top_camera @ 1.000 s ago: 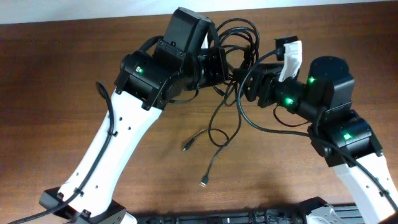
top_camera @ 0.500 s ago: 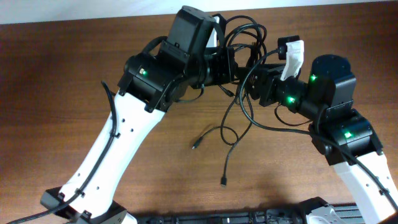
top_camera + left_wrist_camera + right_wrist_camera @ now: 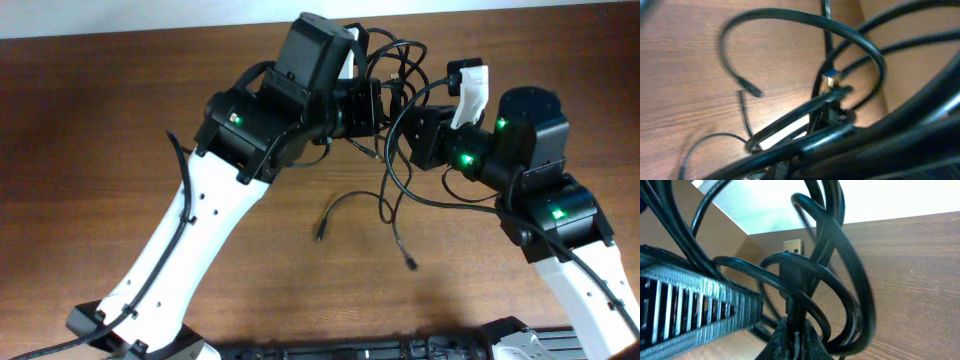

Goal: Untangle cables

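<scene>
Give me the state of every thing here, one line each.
cables: tangled, bunched between both grippers, two plug ends trailing loose.
left gripper: shut, apparently on the cables.
right gripper: shut on the cables.

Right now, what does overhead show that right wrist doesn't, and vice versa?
Overhead only: the left arm and right arm in full. It also shows two loose ends trailing from the cables, one plug end and a second plug end, low over the table.
Right wrist only: a close view of a metal USB-style plug among the loops, and strands running down into the shut jaws at the bottom of the frame.
Both: the tangled black cables and the brown wooden tabletop.
</scene>
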{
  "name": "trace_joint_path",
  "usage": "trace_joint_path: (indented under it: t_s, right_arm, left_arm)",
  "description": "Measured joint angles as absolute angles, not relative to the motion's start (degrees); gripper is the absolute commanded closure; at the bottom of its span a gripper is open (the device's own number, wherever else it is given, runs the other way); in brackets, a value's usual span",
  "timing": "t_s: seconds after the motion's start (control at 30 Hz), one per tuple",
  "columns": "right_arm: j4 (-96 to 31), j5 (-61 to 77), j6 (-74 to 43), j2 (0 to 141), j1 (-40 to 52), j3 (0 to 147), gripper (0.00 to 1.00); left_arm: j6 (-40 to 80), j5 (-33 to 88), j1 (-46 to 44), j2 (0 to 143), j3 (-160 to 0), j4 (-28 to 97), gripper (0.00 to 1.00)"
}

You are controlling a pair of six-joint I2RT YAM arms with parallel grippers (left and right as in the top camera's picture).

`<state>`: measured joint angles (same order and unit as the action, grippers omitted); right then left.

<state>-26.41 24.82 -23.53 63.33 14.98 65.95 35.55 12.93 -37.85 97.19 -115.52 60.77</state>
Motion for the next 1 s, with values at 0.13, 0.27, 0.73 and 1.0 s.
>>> trace_joint_path:
  t_s: [0.13,0.27,0.73,1.0]
  right_arm:
    - [-27.5,27.4,-20.5,63.6,15.0,66.0,0.96]
    - [-28.1,34.2,-15.3,64.0,15.0,66.0,0.96]
    - [-36.9,33.6,-10.4,64.0,15.0,66.0,0.47]
    - [-37.3,29.3,-10.3,64.0,15.0,66.0,0.27]
  left_arm:
    - [36.0,8.6,-38.0,97.2,-115.5,60.6,1.0]
    - [37.4,3.7,-37.4,97.2,-115.5,60.5,1.0]
    - [38.7,1.0,-30.3,97.2,-115.5,60.2,1.0]
    - [38.7,1.0,-30.1,97.2,-115.5,62.0,1.0]
